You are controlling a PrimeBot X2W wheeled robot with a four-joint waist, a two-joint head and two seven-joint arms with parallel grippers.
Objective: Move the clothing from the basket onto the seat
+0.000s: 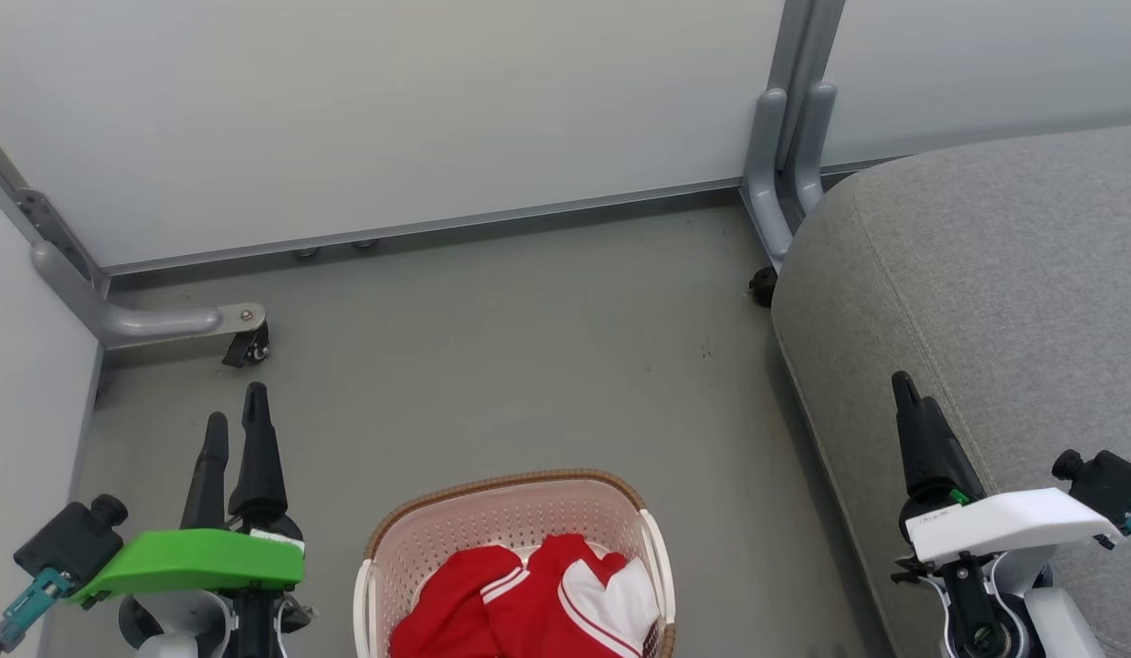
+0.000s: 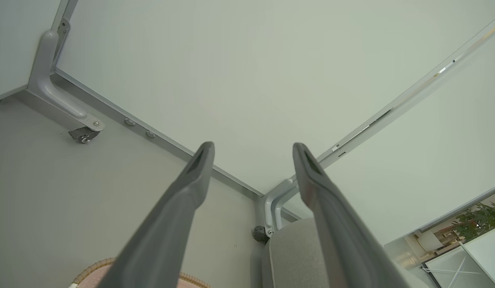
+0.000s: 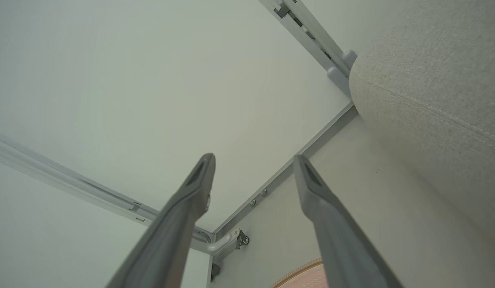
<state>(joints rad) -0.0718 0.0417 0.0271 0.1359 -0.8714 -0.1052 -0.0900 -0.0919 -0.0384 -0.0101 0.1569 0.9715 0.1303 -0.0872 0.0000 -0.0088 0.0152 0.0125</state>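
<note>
The red clothing (image 1: 529, 603) with white panels and stripes lies bunched in the cream perforated basket (image 1: 502, 512), which stands on the floor at the bottom centre of the head view. Its brown rim (image 2: 91, 268) peeks into the left wrist view, and the rim (image 3: 303, 276) into the right wrist view. The grey seat (image 1: 995, 274) fills the right side; its corner (image 2: 291, 256) and its edge (image 3: 431, 100) show in the wrist views. My left gripper (image 1: 237, 420) stands open left of the basket, holding nothing. My right gripper (image 1: 908, 388) hovers over the seat's front edge; its fingers (image 3: 203, 176) are spread and hold nothing.
White partition panels (image 1: 392, 110) on grey metal feet with castors (image 1: 250, 347) close off the back and left. A second foot (image 1: 785, 183) stands by the seat's corner. Bare grey floor (image 1: 529, 347) lies between the basket and the panels.
</note>
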